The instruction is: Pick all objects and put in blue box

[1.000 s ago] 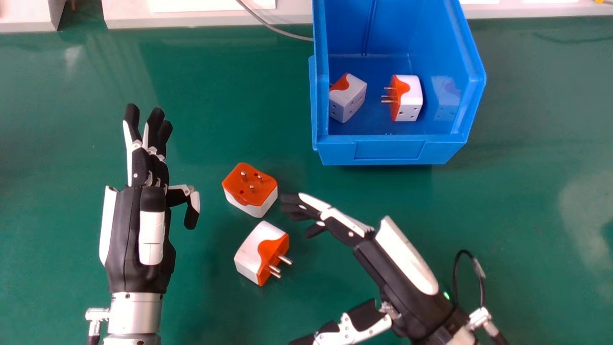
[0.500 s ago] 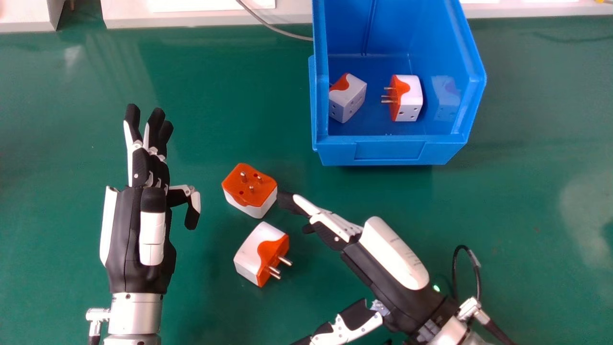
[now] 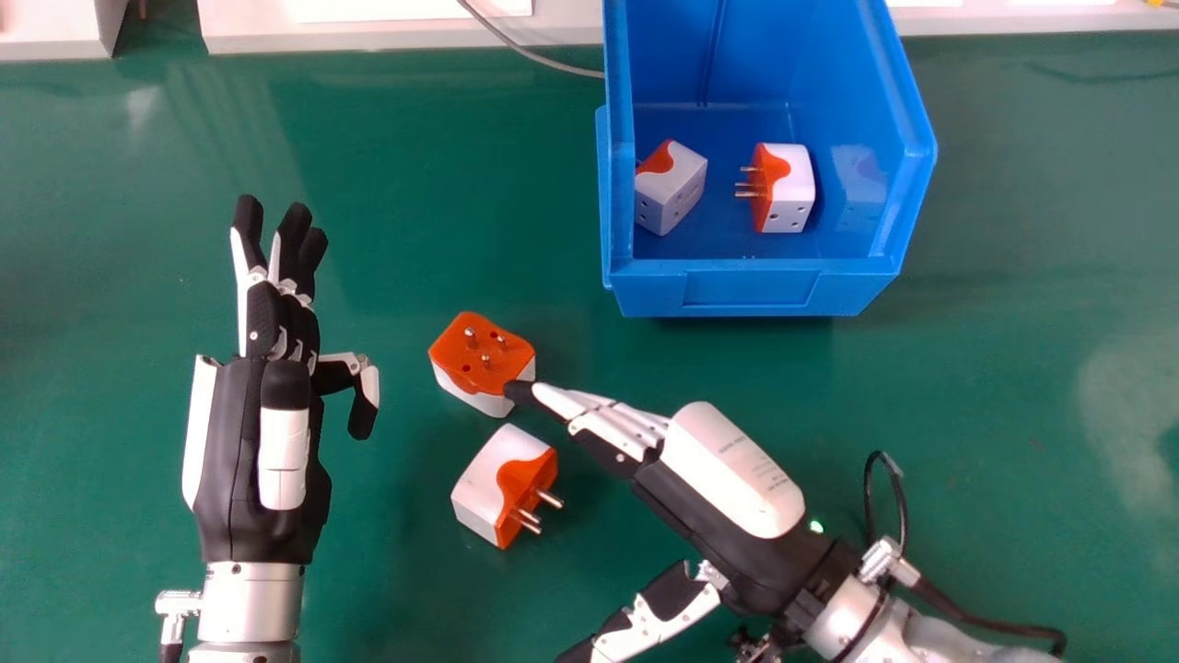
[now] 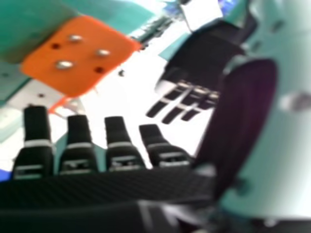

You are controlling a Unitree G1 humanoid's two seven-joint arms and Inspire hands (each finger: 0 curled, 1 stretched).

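OK so my right hand (image 3: 728, 470) is right at the first plug (image 3: 479, 354), the one sitting orange face up with its pins in the air. It's just off my fingertips, and in the head view the tips overlap its closest corner, though honestly I can't tell if I'm touching it. My fingers are out straight, side by side with little gaps between the tips, and my thumb (image 3: 659, 612) is swung well away from them, so I'm pinching nothing. The second plug (image 3: 497, 474) is on the thumb side of my fingertips, near the first one, lying over with its pins pointing toward the space between fingers and thumb. Arm-wise, my forearm (image 3: 857, 622) comes in low from the right and slants forward and left, hand in line with it, back of the hand turned up and away from the thumb side. The box (image 3: 751, 285) is ahead of my hand, past the back of it, with two more plugs in there, one (image 3: 671, 189) by the left wall, the other (image 3: 790, 189) farther right. My left hand (image 3: 244, 433) is off past both loose plugs, fingers straight too.
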